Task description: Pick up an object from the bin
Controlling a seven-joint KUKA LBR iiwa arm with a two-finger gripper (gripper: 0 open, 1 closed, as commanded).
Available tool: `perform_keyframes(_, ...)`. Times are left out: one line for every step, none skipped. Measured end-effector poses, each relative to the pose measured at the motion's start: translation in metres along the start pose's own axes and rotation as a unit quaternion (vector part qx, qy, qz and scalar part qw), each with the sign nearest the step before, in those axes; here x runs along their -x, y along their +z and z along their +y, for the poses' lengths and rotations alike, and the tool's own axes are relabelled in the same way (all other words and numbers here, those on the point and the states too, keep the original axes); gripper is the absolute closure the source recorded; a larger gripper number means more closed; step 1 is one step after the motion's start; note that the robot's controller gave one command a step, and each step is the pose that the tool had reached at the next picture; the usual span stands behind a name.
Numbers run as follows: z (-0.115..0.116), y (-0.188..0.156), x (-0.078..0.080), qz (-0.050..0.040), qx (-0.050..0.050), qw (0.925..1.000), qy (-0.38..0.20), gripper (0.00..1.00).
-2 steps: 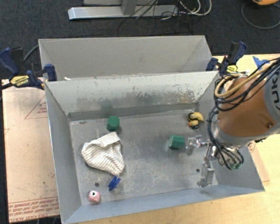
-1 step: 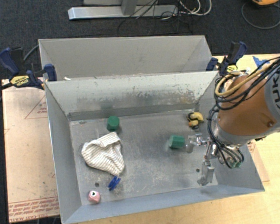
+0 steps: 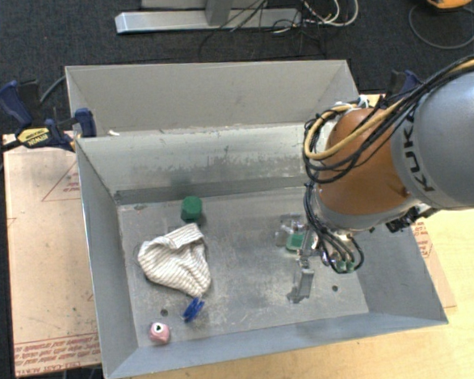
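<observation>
The tool point(image 3: 302, 284) sits right in the bin point(image 3: 108, 258) — striped cloth point(image 3: 176, 263) well apart leftward; grip unreadable.

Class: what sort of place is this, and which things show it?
Probably a robotics lab: a grey KUKA robot arm hangs over a grey metal bin of test things, such as a crumpled striped cloth.

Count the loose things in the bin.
5: a green block by the back wall, a striped cloth mid-left, a blue piece and a pink piece at the front left, and another green piece at the gripper's fingers. The arm may hide others.
</observation>
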State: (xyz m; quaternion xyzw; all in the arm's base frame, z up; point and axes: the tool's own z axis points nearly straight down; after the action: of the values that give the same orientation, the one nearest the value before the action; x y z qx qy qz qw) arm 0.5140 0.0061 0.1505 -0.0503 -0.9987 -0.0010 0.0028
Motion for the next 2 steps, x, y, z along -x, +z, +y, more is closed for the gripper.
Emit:
perform_keyframes(0.002,0.024,-0.023,-0.0011,0.0,0.9975,0.071,0.0)
perform_keyframes(0.068,0.076,-0.007,-0.0014,0.001,0.999,-0.044,0.0)
